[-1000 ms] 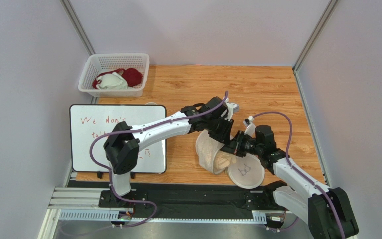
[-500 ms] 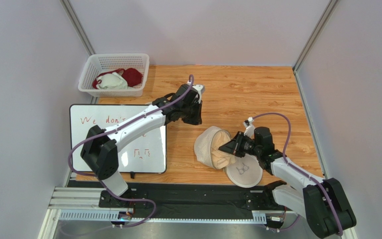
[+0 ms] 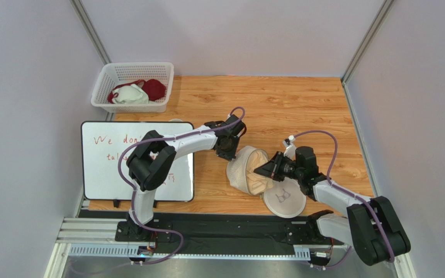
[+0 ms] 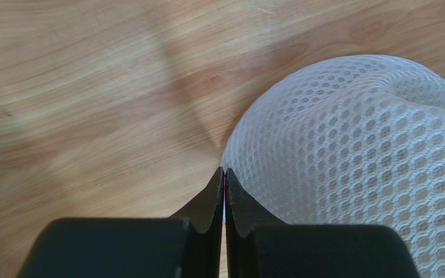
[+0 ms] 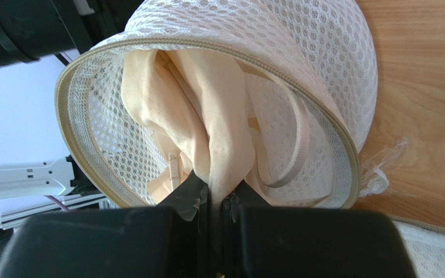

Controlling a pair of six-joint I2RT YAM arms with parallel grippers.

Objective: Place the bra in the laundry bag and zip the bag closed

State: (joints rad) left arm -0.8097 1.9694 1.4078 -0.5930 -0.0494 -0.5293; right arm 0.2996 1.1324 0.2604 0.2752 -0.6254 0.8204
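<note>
Your left gripper (image 4: 224, 171) has swung back to the laundry bag (image 4: 352, 145), shut empty against the back of its mesh dome. Your right gripper (image 5: 216, 196) stays clamped on the bra (image 5: 167, 98), now inside the open bag on the desk (image 3: 300, 104). The zipper is still undone.

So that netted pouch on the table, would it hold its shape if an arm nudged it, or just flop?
The laundry bag stands as a rounded dome with a round open rim, so it probably springs back rather than collapsing. Being open mesh, it looks light and would likely slide on the wooden table when nudged.
</note>
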